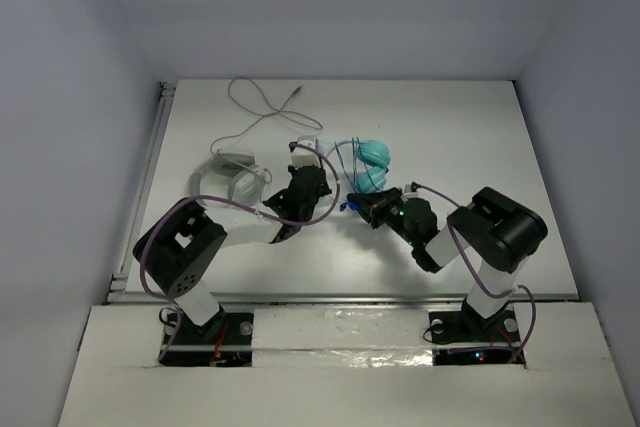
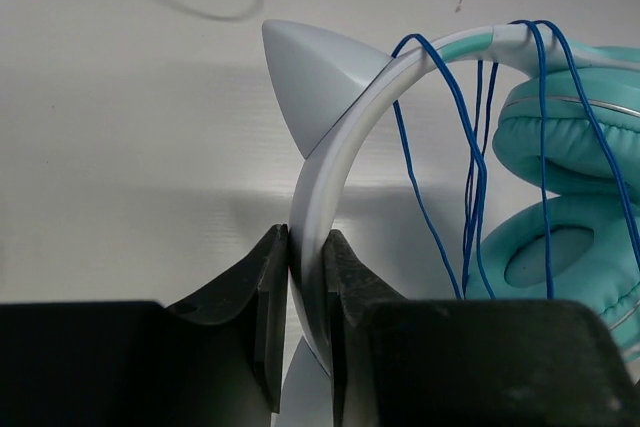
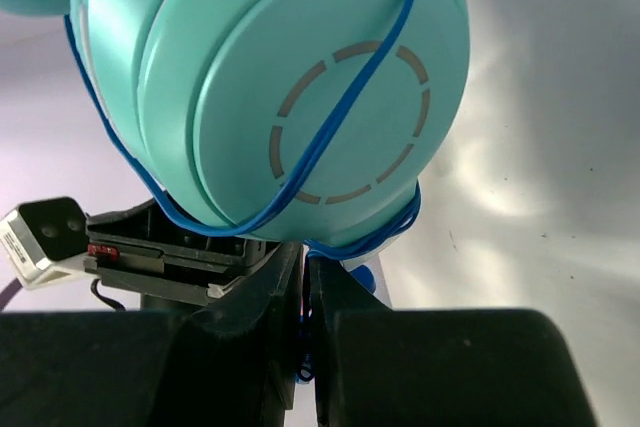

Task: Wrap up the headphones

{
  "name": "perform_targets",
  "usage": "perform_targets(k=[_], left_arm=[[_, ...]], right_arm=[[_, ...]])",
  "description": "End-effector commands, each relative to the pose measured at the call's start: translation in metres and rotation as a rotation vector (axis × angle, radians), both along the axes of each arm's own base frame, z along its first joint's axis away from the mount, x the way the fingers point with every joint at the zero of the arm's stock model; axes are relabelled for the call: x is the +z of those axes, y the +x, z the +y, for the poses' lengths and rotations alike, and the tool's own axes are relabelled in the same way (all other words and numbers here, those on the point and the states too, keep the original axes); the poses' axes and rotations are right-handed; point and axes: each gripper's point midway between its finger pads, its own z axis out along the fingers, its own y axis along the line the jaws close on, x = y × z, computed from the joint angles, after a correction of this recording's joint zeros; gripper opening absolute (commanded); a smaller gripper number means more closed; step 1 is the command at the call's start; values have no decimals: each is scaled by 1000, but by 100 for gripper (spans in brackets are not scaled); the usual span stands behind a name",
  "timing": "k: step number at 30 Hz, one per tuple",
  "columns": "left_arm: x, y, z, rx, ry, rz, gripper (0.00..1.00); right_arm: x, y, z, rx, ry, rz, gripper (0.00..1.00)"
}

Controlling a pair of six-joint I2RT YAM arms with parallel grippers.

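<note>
The headphones (image 1: pixel 368 157) are at mid-desk (image 1: pixel 470 137), between both arms. The left gripper (image 2: pixel 308 247) pinches the white headband (image 2: pixel 335 147) below its pointed ear. The right gripper (image 3: pixel 305 277) is pressed together on the blue cable (image 3: pixel 352 95), just under a teal cup (image 3: pixel 200 77). Cable loops hang over the headband and cups. A white coiled item (image 1: pixel 232 172) lies to the left.

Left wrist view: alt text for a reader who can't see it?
The left gripper clamps the white headband just below its pointed cat ear. Blue cable loops over the band beside the teal ear cups, above a white table.
</note>
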Motion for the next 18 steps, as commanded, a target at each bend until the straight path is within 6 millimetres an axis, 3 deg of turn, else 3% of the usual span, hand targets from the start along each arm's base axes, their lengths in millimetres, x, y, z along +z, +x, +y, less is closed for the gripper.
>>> perform_targets(k=[1, 3, 11, 18], left_arm=[[58, -14, -44, -154, -182, -123, 0], [51, -19, -49, -175, -181, -109, 0], [33, -21, -60, -204, -148, -61, 0], [19, -28, -75, -259, -162, -9, 0]], right_arm=[[141, 5, -27, -118, 373, -405, 12], [144, 9, -29, -128, 419, -374, 13], [123, 29, -26, -157, 509, -255, 21], [130, 43, -42, -268, 510, -257, 25]])
